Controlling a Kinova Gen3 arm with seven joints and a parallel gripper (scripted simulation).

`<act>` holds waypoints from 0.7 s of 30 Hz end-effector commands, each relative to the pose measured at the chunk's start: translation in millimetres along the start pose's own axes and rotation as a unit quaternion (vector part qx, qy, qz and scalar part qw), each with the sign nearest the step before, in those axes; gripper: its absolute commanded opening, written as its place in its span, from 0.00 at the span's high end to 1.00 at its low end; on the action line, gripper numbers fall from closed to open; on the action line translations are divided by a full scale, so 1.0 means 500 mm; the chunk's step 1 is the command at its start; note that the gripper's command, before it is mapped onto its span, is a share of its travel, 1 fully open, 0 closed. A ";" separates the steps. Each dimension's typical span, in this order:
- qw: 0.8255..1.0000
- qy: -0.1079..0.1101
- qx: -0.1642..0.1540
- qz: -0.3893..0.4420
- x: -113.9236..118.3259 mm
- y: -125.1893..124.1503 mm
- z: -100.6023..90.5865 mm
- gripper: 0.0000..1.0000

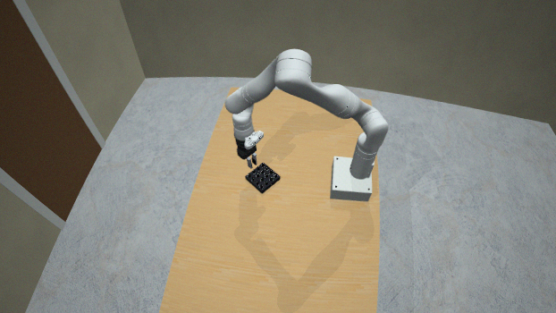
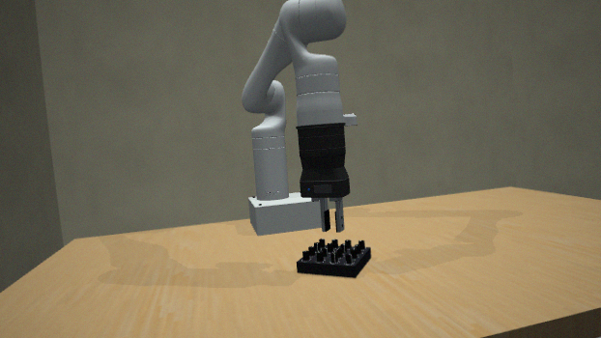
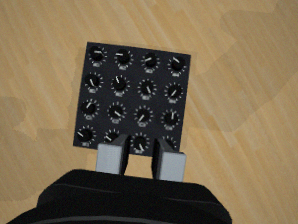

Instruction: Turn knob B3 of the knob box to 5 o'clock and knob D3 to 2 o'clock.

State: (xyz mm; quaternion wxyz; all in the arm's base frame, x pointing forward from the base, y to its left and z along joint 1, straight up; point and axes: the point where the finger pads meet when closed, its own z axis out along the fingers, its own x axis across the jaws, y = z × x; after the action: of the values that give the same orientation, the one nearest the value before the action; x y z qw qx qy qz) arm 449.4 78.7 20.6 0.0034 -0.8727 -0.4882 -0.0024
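Wood-topped table [image 1: 214, 250] [image 2: 193, 309] [image 3: 40, 30]; from above, knob box [image 1: 265, 178] [image 2: 326, 268] [image 3: 132, 100] well apart from arm's pale base [image 1: 341, 179] [image 2: 285, 219]. Exterior: gripper [image 1: 252, 161] [image 2: 332, 229] [image 3: 141, 151] over box, fingers parted partway, nothing held. Wrist: fingers overlap nearest row.

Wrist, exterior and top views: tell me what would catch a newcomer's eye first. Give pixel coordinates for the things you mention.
The big white jointed robot arm [image 1: 292, 69] [image 2: 316, 92] comes first, arching over the pale wooden table [image 1: 268, 250] [image 2: 193, 309] [image 3: 240, 165]. Next is the flat black square knob box [image 1: 268, 187] [image 2: 326, 268] [image 3: 132, 98] on the table, its round black knobs lined with white. Above it hangs the black two-finger gripper [image 1: 252, 161] [image 2: 332, 227] [image 3: 141, 151], fingers apart.
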 end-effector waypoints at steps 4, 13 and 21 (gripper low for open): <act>1.000 -0.001 0.000 0.001 -0.002 0.001 0.015 0.54; 1.000 -0.001 0.000 0.001 -0.002 0.001 0.034 0.54; 1.000 -0.001 0.000 0.001 -0.002 0.001 0.053 0.54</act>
State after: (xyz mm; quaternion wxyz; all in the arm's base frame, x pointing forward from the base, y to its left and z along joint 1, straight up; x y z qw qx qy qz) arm 449.6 79.2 -3.4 0.0035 -0.8726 -0.4884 -0.0027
